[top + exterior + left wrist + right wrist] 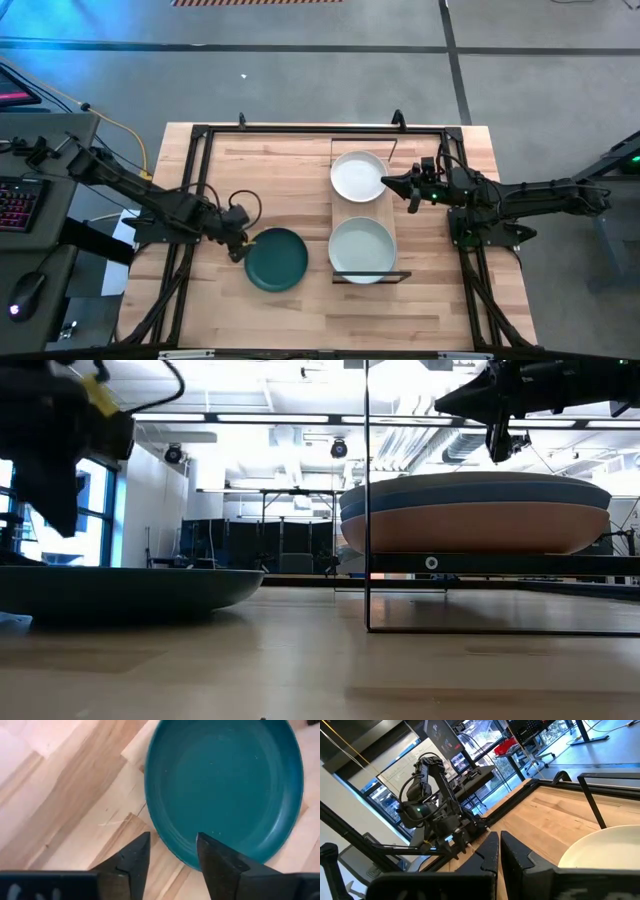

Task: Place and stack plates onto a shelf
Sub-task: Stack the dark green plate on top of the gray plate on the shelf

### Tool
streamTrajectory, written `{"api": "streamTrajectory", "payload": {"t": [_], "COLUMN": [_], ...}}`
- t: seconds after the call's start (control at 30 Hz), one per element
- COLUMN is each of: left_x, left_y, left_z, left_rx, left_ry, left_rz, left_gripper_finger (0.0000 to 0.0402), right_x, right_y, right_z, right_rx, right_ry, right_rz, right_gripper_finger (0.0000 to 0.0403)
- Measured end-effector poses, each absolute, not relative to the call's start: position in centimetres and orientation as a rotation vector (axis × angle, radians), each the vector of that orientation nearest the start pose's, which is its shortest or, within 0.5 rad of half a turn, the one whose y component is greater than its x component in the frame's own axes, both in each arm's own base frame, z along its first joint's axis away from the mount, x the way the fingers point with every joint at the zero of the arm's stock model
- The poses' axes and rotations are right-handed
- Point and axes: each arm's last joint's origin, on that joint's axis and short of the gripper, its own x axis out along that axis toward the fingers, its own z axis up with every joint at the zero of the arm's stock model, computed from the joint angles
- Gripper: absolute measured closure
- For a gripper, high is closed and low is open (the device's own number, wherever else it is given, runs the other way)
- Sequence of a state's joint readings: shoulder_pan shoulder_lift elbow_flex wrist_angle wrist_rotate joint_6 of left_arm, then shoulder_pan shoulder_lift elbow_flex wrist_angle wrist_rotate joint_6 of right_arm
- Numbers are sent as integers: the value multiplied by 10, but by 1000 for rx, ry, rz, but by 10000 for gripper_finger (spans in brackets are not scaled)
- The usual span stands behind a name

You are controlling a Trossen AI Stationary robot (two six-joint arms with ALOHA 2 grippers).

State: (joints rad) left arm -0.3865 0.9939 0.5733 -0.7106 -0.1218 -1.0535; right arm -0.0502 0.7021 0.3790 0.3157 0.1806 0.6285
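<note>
Left gripper (172,857) hangs over the near rim of the dark teal plate (277,259), fingers spread, nothing between them; the plate lies flat on the tabletop (280,170) just beside the shelf (364,215), not on it. Right gripper (411,191) hovers at the edge of the white plate (357,175) on the shelf's far half, fingers pressed together, holding nothing. A pale green plate (362,246) tops the near stack (low view shows blue and pink layers under a pale top on one stack, can't tell which).

Risks, as a guess: the rim is shallow and low on the wood, so the fingers could scrape the table or close on only the lip and let the plate slip or tilt on lifting. Swinging it over, the plate could clip the shelf's black frame end (371,277) or nudge the stack sideways.

Around: black perimeter frame (300,129) on the table, keyboard (18,204) and mouse (27,292) off to the left. The right arm sits close to the shelf, could crowd a drop on the white plate
</note>
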Motion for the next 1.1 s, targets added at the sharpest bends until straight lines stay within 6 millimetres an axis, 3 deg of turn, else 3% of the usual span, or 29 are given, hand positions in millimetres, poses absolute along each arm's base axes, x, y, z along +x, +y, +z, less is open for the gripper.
{"api": "streamTrajectory", "payload": {"t": [0.27,0.8,1.1], "left_x": [144,151,161], "left_y": [-54,-57,-61], "left_z": [164,164,152], "left_rx": [-837,-908,-909], "left_ry": [1135,1057,1094], "left_rz": [495,450,465], "left_gripper_finger": [235,235,235], "right_x": [166,166,166], "right_y": [-14,-14,-14], "right_z": [252,252,252], "right_rx": [625,625,625], "right_ry": [-65,-64,-63], "right_rz": [-226,-226,-226], "right_gripper_finger": [403,403,403]}}
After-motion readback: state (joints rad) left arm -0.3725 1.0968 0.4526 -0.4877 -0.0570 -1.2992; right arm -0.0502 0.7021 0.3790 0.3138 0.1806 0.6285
